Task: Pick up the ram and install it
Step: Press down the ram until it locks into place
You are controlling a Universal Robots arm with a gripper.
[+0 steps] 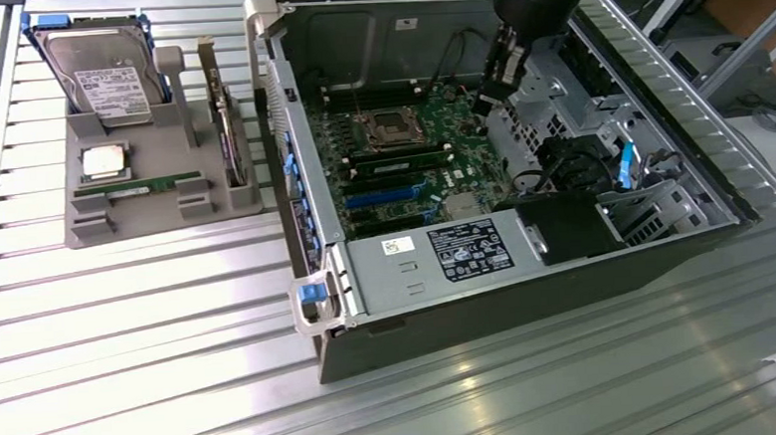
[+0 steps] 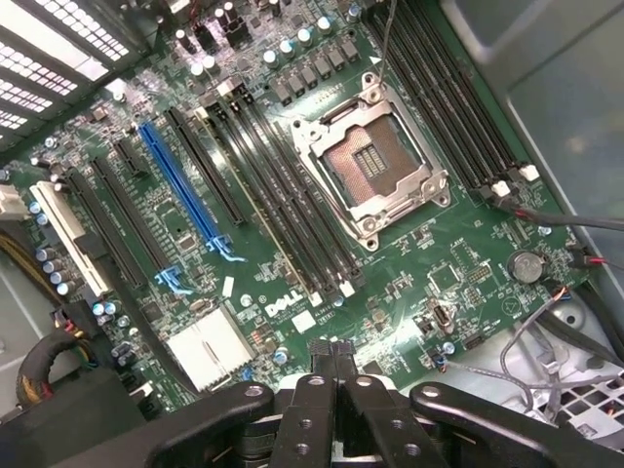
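The black two-fingered gripper [image 2: 334, 366], pinched shut on nothing, hangs inside the open grey computer case [image 1: 312, 231] over its green motherboard [image 2: 429, 273]. The long thin green ram stick [image 1: 138, 186] lies slotted in the grey holder tray [image 1: 97, 233], ready for pickup.

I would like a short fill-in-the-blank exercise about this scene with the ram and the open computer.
1. The ram lies in the gray ___, outside the computer case.
2. The gripper hovers over the motherboard with its fingers ___.
3. The processor socket is ___.

Missing words: tray; shut; empty
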